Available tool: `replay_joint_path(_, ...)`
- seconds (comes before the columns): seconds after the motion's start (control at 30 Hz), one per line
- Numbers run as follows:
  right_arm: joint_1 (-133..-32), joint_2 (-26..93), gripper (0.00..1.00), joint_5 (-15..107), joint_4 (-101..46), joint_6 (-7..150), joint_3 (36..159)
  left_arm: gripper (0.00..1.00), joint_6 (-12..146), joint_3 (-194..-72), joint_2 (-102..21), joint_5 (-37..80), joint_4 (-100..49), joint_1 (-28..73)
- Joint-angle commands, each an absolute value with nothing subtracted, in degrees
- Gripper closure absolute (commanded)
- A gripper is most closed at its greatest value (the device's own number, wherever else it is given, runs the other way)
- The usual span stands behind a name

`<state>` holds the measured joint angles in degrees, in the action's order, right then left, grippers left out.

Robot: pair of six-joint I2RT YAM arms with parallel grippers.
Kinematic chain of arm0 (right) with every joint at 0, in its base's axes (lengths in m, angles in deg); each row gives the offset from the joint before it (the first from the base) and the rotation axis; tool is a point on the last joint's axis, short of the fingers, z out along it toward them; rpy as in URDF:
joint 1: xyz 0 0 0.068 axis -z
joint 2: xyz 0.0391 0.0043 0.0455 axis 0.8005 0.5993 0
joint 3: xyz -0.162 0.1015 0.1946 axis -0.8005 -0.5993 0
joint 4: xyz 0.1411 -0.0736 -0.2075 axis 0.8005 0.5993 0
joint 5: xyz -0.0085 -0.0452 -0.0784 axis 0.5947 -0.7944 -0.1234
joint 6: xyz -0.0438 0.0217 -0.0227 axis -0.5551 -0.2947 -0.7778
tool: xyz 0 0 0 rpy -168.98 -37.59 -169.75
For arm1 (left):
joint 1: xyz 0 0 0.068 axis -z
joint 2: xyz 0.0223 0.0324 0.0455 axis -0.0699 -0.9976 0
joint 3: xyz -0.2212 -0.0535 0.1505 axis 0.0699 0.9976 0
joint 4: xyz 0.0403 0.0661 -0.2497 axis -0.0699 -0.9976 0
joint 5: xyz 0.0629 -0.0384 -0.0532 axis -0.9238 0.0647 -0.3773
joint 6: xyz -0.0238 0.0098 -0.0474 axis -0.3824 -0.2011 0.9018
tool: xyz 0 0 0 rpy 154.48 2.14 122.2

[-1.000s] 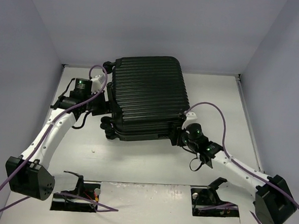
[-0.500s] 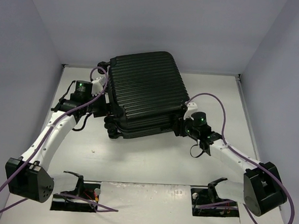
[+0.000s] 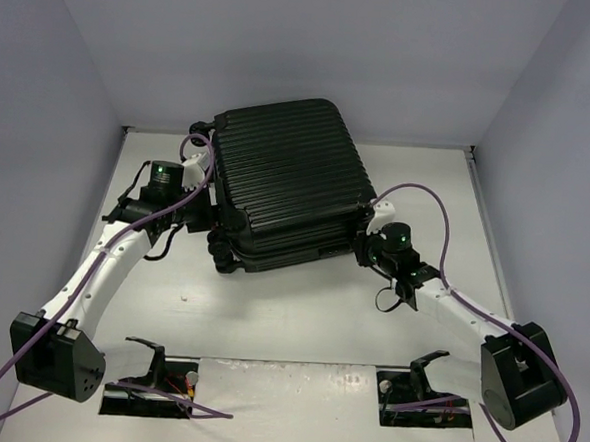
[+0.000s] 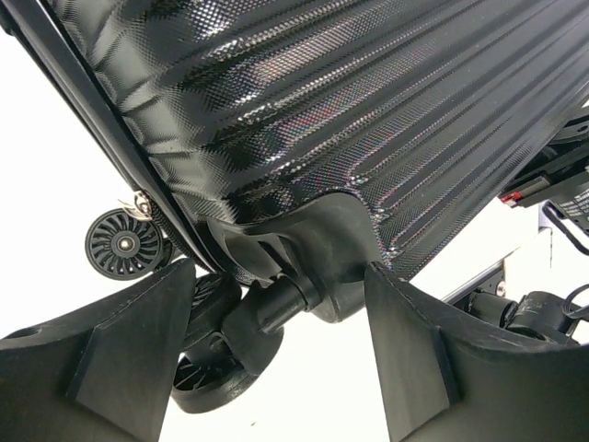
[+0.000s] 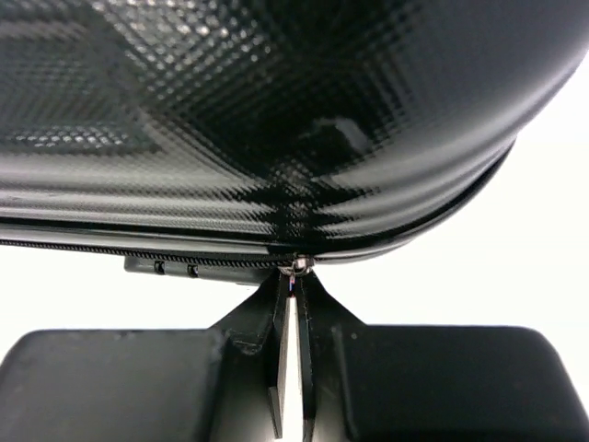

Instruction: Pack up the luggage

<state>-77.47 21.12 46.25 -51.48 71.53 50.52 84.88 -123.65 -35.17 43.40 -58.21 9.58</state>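
A: By the white table's (image 3: pixel 299 321) far edge, mid-width: black ribbed hard-shell luggage (image 3: pixel 283 175). Step?
B: Zipping, I judge. My right gripper (image 5: pixel 296 276) pinches the metal zip pull (image 5: pixel 298 265); left gripper (image 4: pixel 278 276) gapes astride a black caster (image 4: pixel 304 267). Next: pull along the seam.

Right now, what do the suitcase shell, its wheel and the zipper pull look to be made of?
The suitcase shell looks like hard moulded plastic: glossy, ribbed, fine woven-look texture catching highlights. The wheel is matte black, plastic or rubber; I cannot tell which. The zipper pull, pinched by the right gripper, glints, so probably metal.
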Motion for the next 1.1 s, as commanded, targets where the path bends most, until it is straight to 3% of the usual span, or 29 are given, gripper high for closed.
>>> replay_joint_path(0.0, -77.3, 17.1, 1.00, 43.8, -57.5, 70.3, 51.7, 0.33, 84.1, -123.0, -35.8, 41.6, -59.5, 10.4)
replay_joint_path(0.53, -98.1, 13.1, 1.00, 39.4, -49.6, 77.7, 54.6, 0.37, 89.9, -127.6, -40.4, 39.8, -53.9, 16.4)
replay_joint_path(0.83, -108.6, 21.9, 1.00, 36.7, -56.1, 80.6, 57.4, 0.37, 93.4, -127.1, -43.3, 39.1, -50.0, 19.5)
replay_joint_path(1.07, -109.0, 23.3, 1.00, 34.1, -57.9, 80.5, 57.4, 0.37, 87.8, -130.3, -40.9, 32.2, -57.6, 19.3)
